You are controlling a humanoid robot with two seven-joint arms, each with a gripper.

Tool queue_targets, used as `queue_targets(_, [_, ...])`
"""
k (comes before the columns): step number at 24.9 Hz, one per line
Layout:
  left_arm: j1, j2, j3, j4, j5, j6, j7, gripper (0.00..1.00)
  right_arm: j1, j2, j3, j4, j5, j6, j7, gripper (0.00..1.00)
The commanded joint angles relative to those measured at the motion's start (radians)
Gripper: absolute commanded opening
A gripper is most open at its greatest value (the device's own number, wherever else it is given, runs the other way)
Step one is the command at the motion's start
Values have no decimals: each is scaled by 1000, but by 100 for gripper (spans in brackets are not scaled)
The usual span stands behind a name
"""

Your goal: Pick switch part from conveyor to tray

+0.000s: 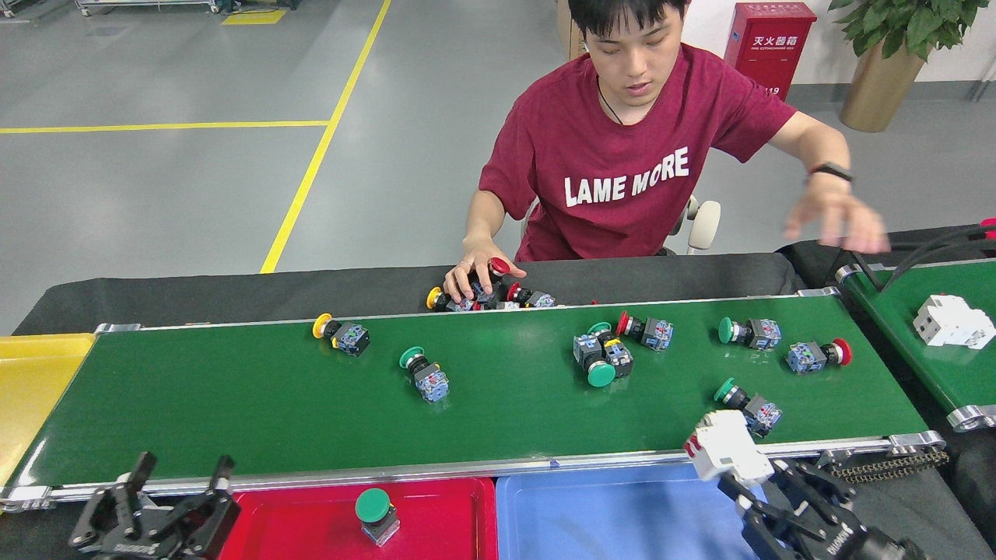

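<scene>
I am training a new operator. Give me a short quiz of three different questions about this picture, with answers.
1. True or false: the right pincer holds a white switch part.
2. What sits in the red tray? A) a green-capped button B) a white part C) nothing
3. Fill in: the left pincer is ____ and holds nothing.

Key:
1. True; it is over the near rail of the conveyor, beside the blue tray.
2. A, the green-capped button.
3. open
</scene>
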State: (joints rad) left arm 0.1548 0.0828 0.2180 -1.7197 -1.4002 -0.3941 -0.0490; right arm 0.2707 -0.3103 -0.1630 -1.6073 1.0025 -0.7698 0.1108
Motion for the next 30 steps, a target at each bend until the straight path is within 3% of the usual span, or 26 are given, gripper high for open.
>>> queue_targets(1, [-34,-3,-86,-15,-20,89,-40,100,22,11,-7,-17,24,-16,1,39])
queue_targets(3, [-83,-5,-178,-9,-65,176,-49,100,25,77,-9,-25,38,-16,20,96])
queue_targets(6, [-136,-15,-269,29,-111,270,-52,100,25,103,-36,-36,25,-16,61,98])
queue_targets(12, [-238,-63,-296,132,-115,281,-146,100,-11,125,-79,-80,13,-16,64,97])
queue_targets(17, [-282,-66,-295,169,-115,281,-209,100,-131,283,-84,-115,30,-16,116,93])
queue_targets(19, [-281,-66,-295,173,-115,281,-235,100,-183,315,-79,-115,77,-6,151,92])
queue_targets(22, [-294,-69,-293,216,-115,284,-235,100,-220,384,-26,-112,237,155,151,92])
queue_targets(24, [-313,-67,-287,241,-117,293,-235,100,-214,413,-6,-118,294,236,151,91])
queue_targets(27, [-336,-55,-287,279,-117,337,-233,100,-188,448,17,-140,338,340,133,89])
queue_targets(30, [-363,-51,-287,327,-117,365,-230,100,-104,439,19,-161,344,362,29,89])
